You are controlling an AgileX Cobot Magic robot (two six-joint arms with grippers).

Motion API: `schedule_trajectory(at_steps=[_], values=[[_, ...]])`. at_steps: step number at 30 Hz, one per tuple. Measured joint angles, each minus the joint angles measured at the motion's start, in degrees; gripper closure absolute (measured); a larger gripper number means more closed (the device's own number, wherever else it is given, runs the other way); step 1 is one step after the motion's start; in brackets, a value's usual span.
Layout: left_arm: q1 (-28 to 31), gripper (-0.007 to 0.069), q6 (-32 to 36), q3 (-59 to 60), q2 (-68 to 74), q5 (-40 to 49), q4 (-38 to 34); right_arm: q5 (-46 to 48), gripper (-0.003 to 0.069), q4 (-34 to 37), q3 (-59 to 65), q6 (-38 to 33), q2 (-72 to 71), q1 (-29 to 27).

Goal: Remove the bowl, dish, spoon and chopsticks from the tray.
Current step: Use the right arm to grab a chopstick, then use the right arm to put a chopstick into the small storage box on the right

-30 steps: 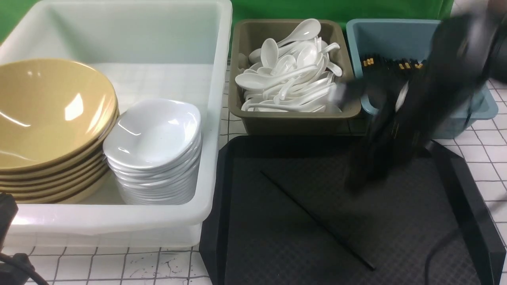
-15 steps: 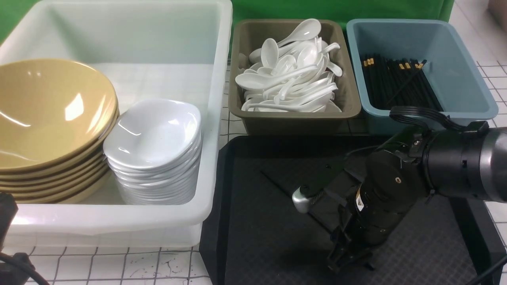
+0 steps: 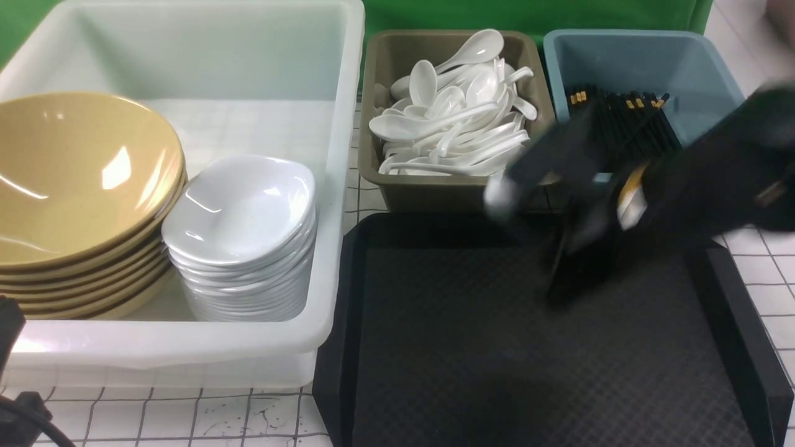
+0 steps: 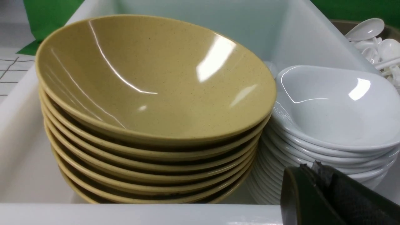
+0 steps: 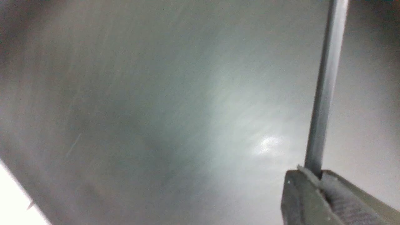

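Note:
The black tray [image 3: 447, 347] lies bare at the front right. My right gripper [image 3: 562, 279], blurred by motion, hangs over the tray's far right part, just in front of the blue bin. In the right wrist view the right gripper [image 5: 317, 175] is shut on one thin black chopstick [image 5: 325, 93] that sticks straight out of the jaws. A stack of mustard-yellow bowls [image 3: 74, 174] and a stack of white dishes [image 3: 242, 211] sit in the white tub. My left gripper [image 4: 309, 167] is shut and holds nothing, just outside the tub's near wall by the dishes [image 4: 337, 106].
The white tub [image 3: 338, 186] stands left of the tray. Behind the tray, an olive bin [image 3: 459, 189] holds a pile of white spoons [image 3: 453, 118]. To its right, a blue bin [image 3: 702, 68] holds black chopsticks [image 3: 621, 112], partly hidden by my right arm.
The right gripper dropped onto the lone chopstick at the tray's front, shut on it, and has lifted it up and back toward the blue bin. The left arm has not moved.

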Motion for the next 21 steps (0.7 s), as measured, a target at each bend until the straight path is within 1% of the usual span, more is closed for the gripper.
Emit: schedule_trajectory(at_steps=[1, 2, 3, 4, 6, 8, 9, 12, 14, 17, 19, 21], values=[[0.0, 0.0636, 0.0, 0.0, 0.0, -0.5, 0.0, -1.5, 0.0589, -1.2, -2.4, 0.0, -1.0, -2.3], [0.0, 0.0636, 0.0, 0.0, 0.0, -0.7, 0.0, -4.7, 0.0589, -2.4, -6.7, 0.5, -1.0, -7.6], [0.0, 0.0636, 0.0, 0.0, 0.0, -0.8, 0.0, -6.0, 0.0589, -2.8, -8.4, 1.2, -0.1, -10.1], [0.0, 0.0636, 0.0, 0.0, 0.0, -0.9, 0.0, -8.0, 0.0589, -3.2, -10.7, 3.4, 1.9, -14.4], [0.0, 0.0636, 0.0, 0.0, 0.0, -0.9, 0.3, -10.9, 0.0589, -2.9, -13.7, 6.7, 6.6, -18.8], [0.0, 0.0636, 0.0, 0.0, 0.0, -0.8, 0.7, -12.0, 0.0589, -1.7, -15.7, 9.4, 11.2, -21.8], [0.0, 0.0636, 0.0, 0.0, 0.0, -0.6, 1.1, -12.0, 0.0589, 0.0, -17.9, 11.4, 15.4, -23.8], [0.0, 0.0636, 0.0, 0.0, 0.0, -0.5, 1.3, -8.0, 0.0589, 2.8, -22.8, 13.9, 24.8, -26.3], [0.0, 0.0636, 0.0, 0.0, 0.0, -0.5, 1.3, -3.1, 0.0578, 3.6, -26.6, 14.1, 30.4, -26.9], [0.0, 0.0636, 0.0, 0.0, 0.0, -0.6, 1.3, 0.9, 0.0554, 4.0, -30.0, 14.1, 34.0, -27.0], [0.0, 0.0636, 0.0, 0.0, 0.0, -0.7, 1.3, 2.1, 0.0520, 4.3, -31.5, 14.1, 35.2, -27.0], [0.0, 0.0636, 0.0, 0.0, 0.0, -0.7, 1.3, 3.4, 0.0464, 4.4, -32.8, 14.1, 35.3, -27.0]])
